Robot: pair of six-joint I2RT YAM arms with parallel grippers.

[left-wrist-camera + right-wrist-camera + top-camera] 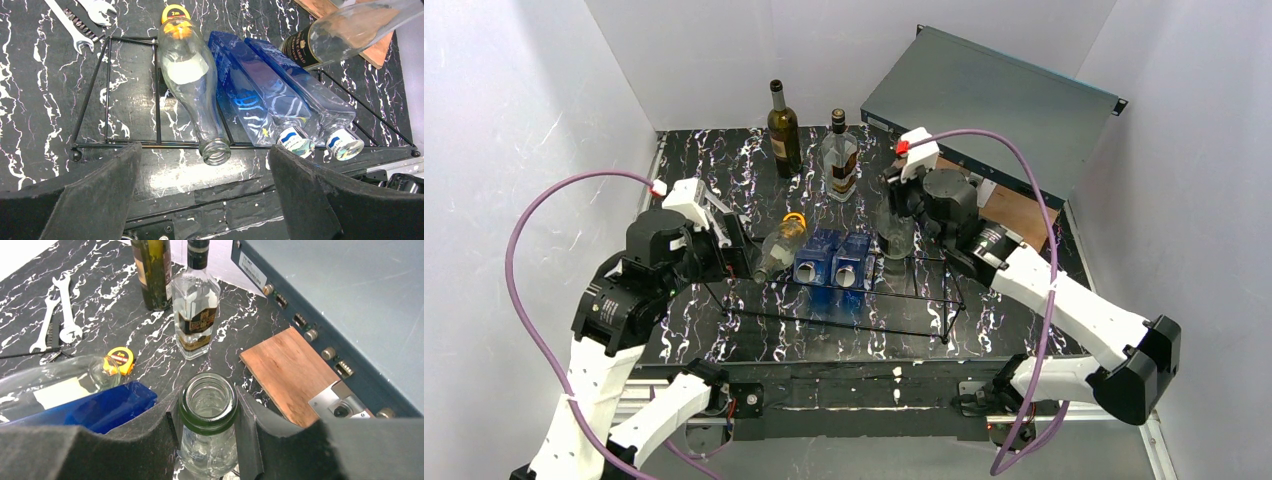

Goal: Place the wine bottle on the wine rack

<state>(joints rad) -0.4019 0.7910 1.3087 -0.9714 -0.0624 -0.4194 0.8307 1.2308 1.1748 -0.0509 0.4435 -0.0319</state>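
Wine bottle (207, 401): clear glass, upright. You see it at the rear right of the wine rack (927, 302), just beside the two blue bottles (834, 262).
Right gripper (207, 436): clamped on the neck of the wine bottle, under its rim.
Wine rack: a clear bottle (192, 82) and the blue bottles lie on it, side by side.
Left gripper (734, 246): your jaws stand wide apart and hold nothing, at the rack's left end.
Behind: a dark bottle (783, 130) and a labelled bottle (839, 156) stand on the table (694, 150).
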